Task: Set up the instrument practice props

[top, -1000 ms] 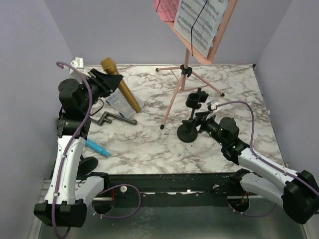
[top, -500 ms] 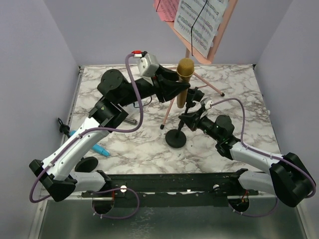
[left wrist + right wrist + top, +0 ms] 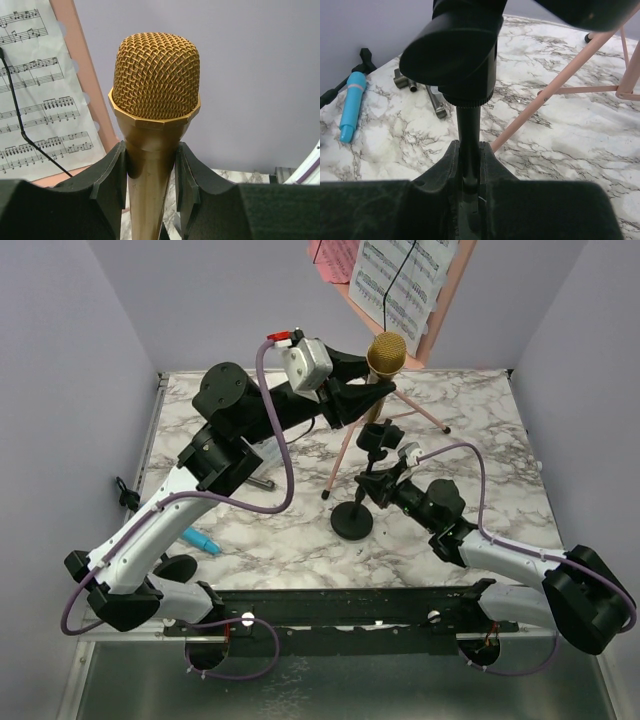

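The left claw (image 3: 150,172) grips the gold microphone (image 3: 156,75), head up. The right claw (image 3: 469,167) pinches the black mic mount (image 3: 469,114) by its thin post

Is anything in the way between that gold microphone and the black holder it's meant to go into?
Nothing visible. The left gripper holds the gold microphone upright right over the mic mount, whose stem the right gripper grips.

Left end effector (image 3: 367,398) holds gold microphone (image 3: 386,354) upright above mic mount (image 3: 352,522).
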You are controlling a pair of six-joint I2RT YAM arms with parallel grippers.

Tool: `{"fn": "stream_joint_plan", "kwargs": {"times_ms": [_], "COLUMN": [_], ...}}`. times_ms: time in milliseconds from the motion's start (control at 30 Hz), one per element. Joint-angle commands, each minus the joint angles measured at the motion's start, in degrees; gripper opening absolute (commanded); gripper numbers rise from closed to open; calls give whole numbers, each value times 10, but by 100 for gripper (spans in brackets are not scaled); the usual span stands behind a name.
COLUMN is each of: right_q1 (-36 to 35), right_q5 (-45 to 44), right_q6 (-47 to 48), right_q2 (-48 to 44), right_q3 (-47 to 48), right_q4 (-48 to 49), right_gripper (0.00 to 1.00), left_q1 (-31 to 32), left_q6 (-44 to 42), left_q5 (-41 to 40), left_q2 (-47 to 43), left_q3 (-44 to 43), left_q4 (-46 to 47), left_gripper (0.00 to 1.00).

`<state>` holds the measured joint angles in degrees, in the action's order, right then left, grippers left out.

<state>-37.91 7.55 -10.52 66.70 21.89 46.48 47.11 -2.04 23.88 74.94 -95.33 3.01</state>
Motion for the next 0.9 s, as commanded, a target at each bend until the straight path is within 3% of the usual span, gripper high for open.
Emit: {"fn": "stream_joint_plan", "kwargs": {"times_ms": [0, 367, 867], "right_q1": [-13, -27, -29], "right_q5": [-44, -58, -62], "right_q6": [19, 55, 80], "right_q2": [2, 2, 0], "right_q3": [12, 21, 30], "right_q4": [34, 9, -20], "right_gripper": [0, 0, 0], "left_q1": [4, 4, 4], "left_q6": [-39, -34, 1], "left_q5": [10, 25, -16], "left_q2": [46, 90, 108], "left_q3": [-47, -88, -125], "left_q4": [-61, -135, -239], "left_gripper": [0, 0, 0]}}
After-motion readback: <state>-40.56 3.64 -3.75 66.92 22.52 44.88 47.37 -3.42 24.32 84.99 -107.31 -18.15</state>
